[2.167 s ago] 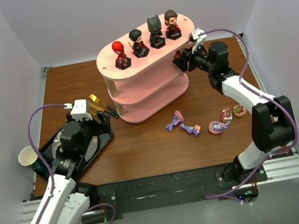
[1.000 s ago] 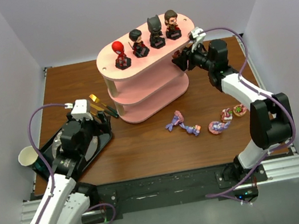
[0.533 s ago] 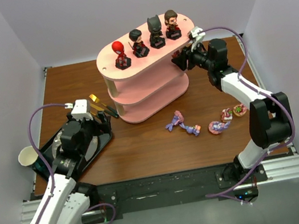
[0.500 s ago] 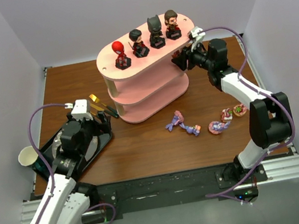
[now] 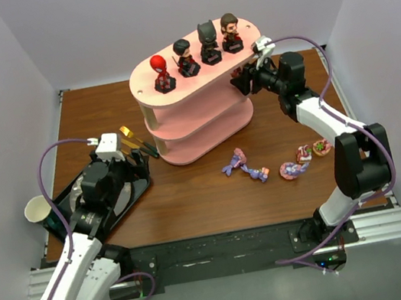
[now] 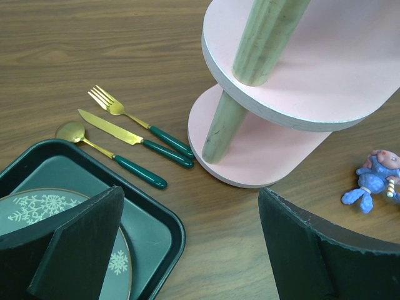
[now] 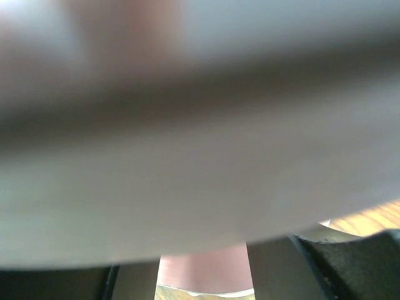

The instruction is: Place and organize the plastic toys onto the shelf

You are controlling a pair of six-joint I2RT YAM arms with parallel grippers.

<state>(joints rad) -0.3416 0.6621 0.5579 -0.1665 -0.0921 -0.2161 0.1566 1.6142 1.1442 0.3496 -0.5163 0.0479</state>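
Pink oval boards on round posts make up the shelf [image 5: 200, 80], which stands toward the back of the brown tabletop [image 5: 195, 205]. Four big-headed figures on black bases stand upright in a row along its top board. A red figure [image 5: 162, 73] is nearest the left end, followed by a dark-haired figure [image 5: 185, 57], a black masked figure [image 5: 208, 43] and a brown-haired figure [image 5: 230, 33] at the right end.

Smaller toys lie on the tabletop in front of the shelf and apart from it. A blue-purple figure with a pink head has a blue-and-purple pony [image 5: 258, 175] just beside it, and a pink pony [image 5: 294, 170] lies further right. Near the pink pony are a small reddish toy [image 5: 303, 152] and a small toy with green on it [image 5: 321, 147], both too small to make out.

The right tool [image 5: 238, 81] is pushed in at the right end of the shelf, just under the top board. Its wrist camera is filled by a blurred pale surface, with dark fingers [image 7: 350, 262] only at the bottom edge. This tool is half open, but I cannot tell whether it is grasping anything.

The left tool [image 6: 190, 200] hangs above the shelf-side corner of a black tray [image 6: 156, 219]. It is released, fingers wide apart with nothing between them. The tray holds a plate [image 6: 37, 206] with a snowflake pattern. Between the tray and the shelf lie a fork [image 6: 137, 122], a knife [image 6: 134, 139] and a spoon [image 6: 106, 153], side by side, gold with green handles. A paper cup [image 5: 36, 210] stands left of the tray.
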